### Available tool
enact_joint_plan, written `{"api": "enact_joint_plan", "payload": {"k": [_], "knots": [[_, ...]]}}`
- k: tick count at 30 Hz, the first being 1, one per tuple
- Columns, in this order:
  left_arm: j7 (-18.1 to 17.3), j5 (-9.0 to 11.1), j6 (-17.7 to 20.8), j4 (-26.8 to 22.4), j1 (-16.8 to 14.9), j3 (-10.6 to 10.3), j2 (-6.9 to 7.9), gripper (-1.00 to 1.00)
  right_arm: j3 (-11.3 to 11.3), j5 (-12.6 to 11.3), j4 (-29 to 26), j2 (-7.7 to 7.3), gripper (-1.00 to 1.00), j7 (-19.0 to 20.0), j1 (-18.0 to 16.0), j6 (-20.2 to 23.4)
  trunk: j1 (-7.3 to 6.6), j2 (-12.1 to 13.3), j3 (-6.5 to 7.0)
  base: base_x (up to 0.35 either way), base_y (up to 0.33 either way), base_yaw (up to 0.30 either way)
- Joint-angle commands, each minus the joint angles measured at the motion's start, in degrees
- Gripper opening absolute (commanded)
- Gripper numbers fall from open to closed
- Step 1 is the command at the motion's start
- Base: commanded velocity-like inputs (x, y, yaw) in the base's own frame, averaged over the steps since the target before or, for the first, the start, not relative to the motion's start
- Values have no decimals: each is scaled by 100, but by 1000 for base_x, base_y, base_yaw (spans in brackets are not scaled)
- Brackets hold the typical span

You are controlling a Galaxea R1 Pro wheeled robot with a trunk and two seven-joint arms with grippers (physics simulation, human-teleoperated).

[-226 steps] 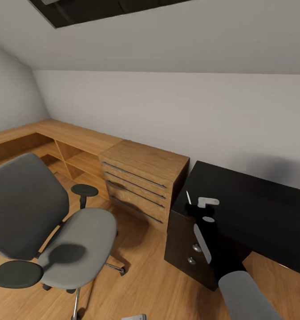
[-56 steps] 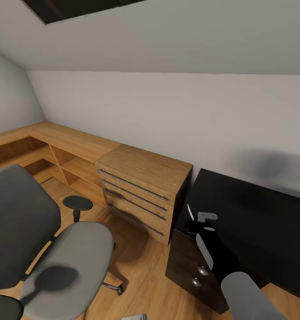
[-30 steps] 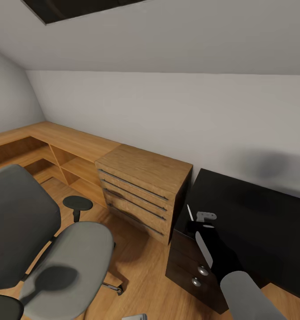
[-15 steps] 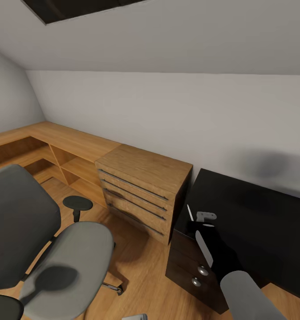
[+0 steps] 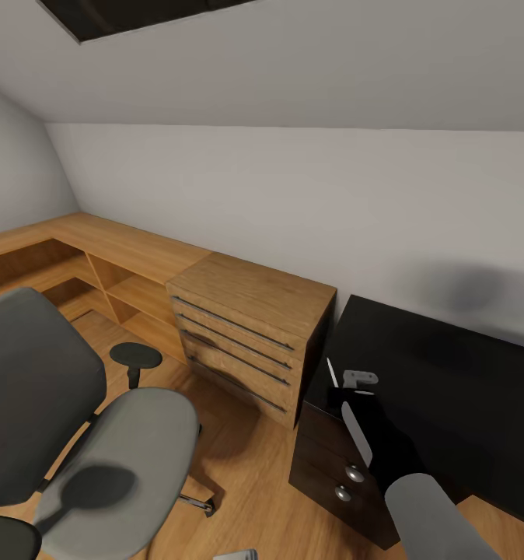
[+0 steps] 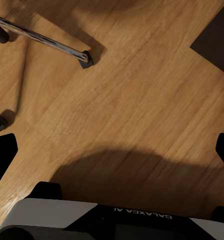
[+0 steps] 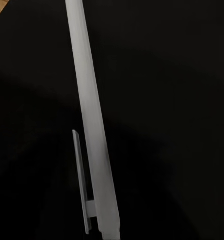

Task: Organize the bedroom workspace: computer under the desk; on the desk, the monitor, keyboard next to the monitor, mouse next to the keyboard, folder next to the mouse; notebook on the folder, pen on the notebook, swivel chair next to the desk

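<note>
Pen held roughly level over the counter's near corner

The right jaws [image 5: 347, 387] pinched the pen [image 5: 332, 372], its long axis roughly level above the black counter [image 5: 448, 373], lower right of frame.

Soft even light, blurry renders, faint shadows

Surface [image 5: 441, 365] black, silver knobs [image 5: 355, 473]. Pen [image 7: 94, 125] pale grey-white. Swivel chair [image 5: 130, 443]: grey seat, dark grey back, black armrests, chrome leg. Wooden counter [image 5: 246, 299] light oak, grey bar handles. Floor [image 6: 131, 100] oak grain.
</note>
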Motion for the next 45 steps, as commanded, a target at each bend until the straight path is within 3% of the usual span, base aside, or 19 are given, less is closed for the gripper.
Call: {"api": "enact_joint_plan", "payload": {"k": [1, 13, 20, 45], "knots": [[38, 5, 34, -8, -4, -9, 0, 100, 14, -57, 559, -4, -100, -49, 0, 57, 0, -3, -6, 0, 0, 0], [38, 5, 34, -8, -4, -10, 0, 100, 16, -62, 561, -4, -100, -49, -2, 104, 0, -3, -6, 0, 0, 0], [38, 5, 34, -8, -4, -10, 0, 100, 17, -66, 543, -4, -100, -32, -2, 417, 0, -3, -6, 0, 0, 0], [38, 4, 27, -8, -4, -10, 6, 100, 25, -66, 542, 5, -100, -30, -3, 388, -44, 77, 30, 0, 0, 0]]}}
